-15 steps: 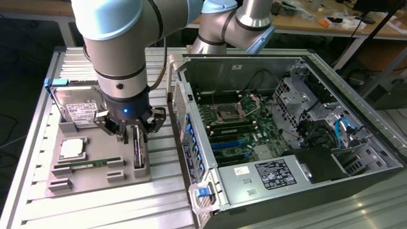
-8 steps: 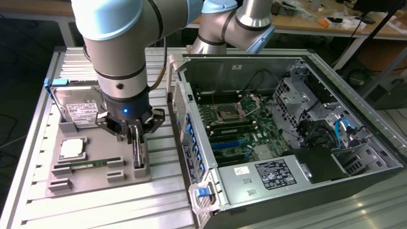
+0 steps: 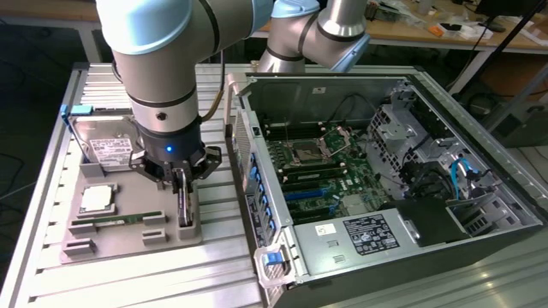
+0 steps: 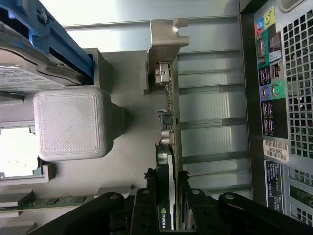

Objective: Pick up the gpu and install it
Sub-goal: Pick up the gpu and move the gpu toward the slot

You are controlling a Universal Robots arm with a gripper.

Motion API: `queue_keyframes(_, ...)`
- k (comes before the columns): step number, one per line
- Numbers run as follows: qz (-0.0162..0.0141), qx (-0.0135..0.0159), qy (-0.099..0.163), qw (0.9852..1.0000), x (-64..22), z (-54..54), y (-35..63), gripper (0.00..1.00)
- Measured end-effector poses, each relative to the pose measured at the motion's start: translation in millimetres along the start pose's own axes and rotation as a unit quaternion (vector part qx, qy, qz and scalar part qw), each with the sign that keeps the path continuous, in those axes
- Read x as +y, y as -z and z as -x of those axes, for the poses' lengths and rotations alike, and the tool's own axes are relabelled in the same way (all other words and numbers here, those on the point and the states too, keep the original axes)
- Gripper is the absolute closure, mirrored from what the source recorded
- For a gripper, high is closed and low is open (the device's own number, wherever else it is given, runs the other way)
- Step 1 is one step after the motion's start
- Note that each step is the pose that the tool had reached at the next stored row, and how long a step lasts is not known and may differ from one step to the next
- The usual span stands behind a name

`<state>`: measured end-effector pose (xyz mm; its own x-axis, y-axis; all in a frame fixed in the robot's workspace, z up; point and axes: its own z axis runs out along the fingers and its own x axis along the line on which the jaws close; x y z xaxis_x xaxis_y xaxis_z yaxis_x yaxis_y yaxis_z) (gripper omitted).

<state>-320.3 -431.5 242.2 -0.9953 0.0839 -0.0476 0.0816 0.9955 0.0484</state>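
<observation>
The gpu [image 3: 185,215] stands on edge in a slot at the side of the grey parts tray [image 3: 128,240] nearest the open computer case [image 3: 385,173]. In the wrist view the gpu [image 4: 171,122] shows edge-on, its silver bracket [image 4: 166,34] at the far end and its black fan shroud between my fingers. My gripper [image 3: 183,192] has come down onto the card from above. My gripper [image 4: 167,210] presses against both faces of the card, with no gap showing. The card still rests in the tray.
The tray also holds a silver hard drive [image 3: 107,144] in a blue frame, a processor [image 3: 97,199] and a green memory stick [image 3: 115,221]. A grey printed block [image 4: 71,125] rises beside the card. The case's rear port panel [image 4: 274,93] lies close by.
</observation>
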Motion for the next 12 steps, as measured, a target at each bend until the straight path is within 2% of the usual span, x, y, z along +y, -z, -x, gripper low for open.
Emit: queue_keyframes(12,0.0000,0.0000,0.000,1.0000,0.0,0.0,0.0,0.73)
